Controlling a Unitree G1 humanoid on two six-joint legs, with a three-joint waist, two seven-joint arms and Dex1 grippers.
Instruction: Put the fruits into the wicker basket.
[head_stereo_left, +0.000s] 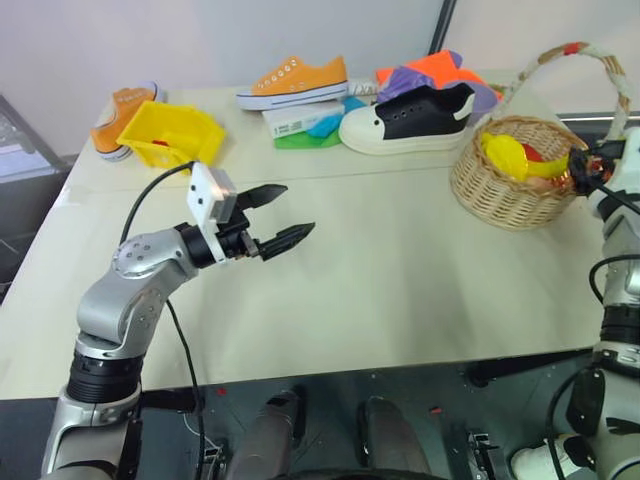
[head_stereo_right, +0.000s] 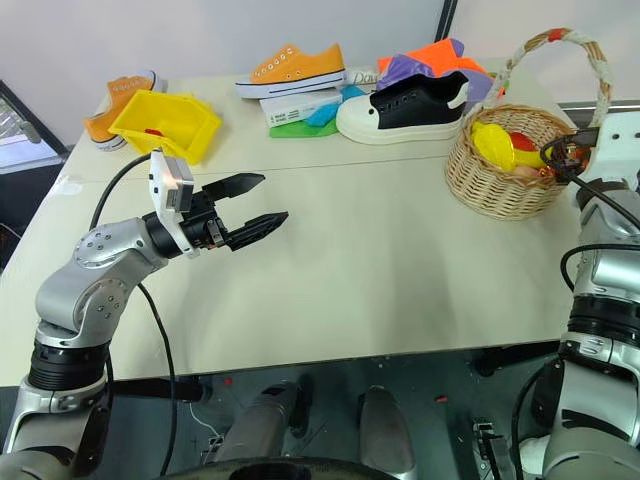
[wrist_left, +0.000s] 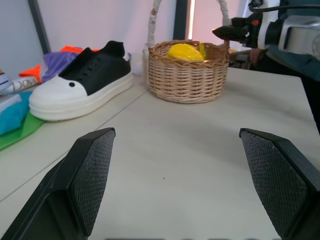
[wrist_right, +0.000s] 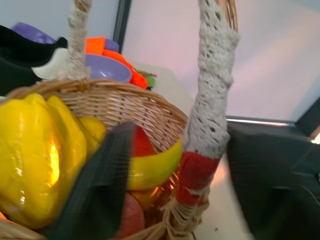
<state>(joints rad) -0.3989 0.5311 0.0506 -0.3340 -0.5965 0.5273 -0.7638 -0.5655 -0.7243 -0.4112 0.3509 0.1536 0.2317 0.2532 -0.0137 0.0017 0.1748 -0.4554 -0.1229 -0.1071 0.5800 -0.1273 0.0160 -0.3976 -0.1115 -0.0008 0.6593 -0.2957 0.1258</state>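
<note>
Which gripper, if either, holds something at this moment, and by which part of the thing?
Neither. The left gripper is open above the table. The right gripper is open at the wicker basket, gripping nothing.

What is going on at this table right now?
The robot is filling the round tan wicker basket with toy fruits. A lumpy yellow starfruit and a curved yellow banana already lie inside. The right tool is at the basket's rim, jaws apart. The left tool hovers open over the table, holding nothing.
</note>
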